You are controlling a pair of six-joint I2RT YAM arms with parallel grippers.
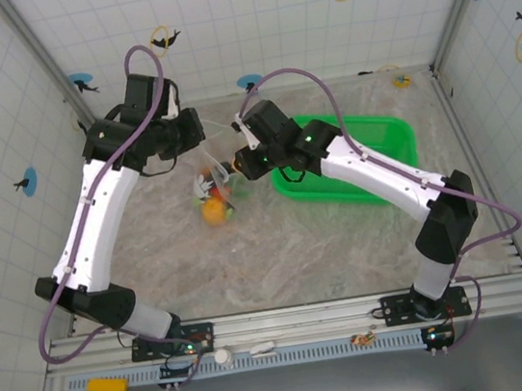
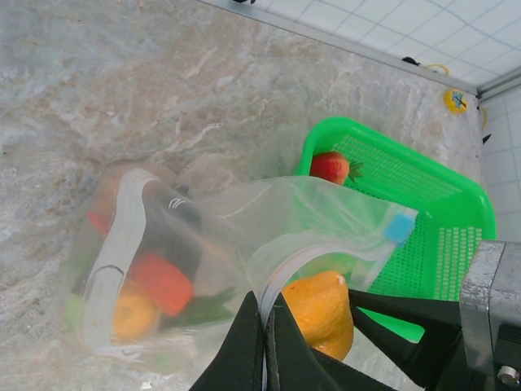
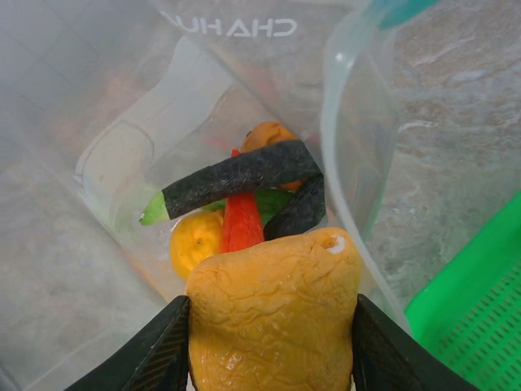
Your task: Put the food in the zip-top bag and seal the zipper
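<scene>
The clear zip-top bag hangs with its mouth open. My left gripper is shut on its mouth edge, pinching the pale zipper; a blue slider tab sits at the far end. My right gripper is shut on a lumpy orange food piece at the bag's mouth. Inside the bag lie a dark piece with a green tip, a red-orange carrot and an orange citrus. A red strawberry lies in the green basket. From above, both grippers meet over the bag.
The green mesh basket stands to the right of the bag on the marbled table. Tiled walls close in the back and sides. A small yellow ring lies at the back right corner.
</scene>
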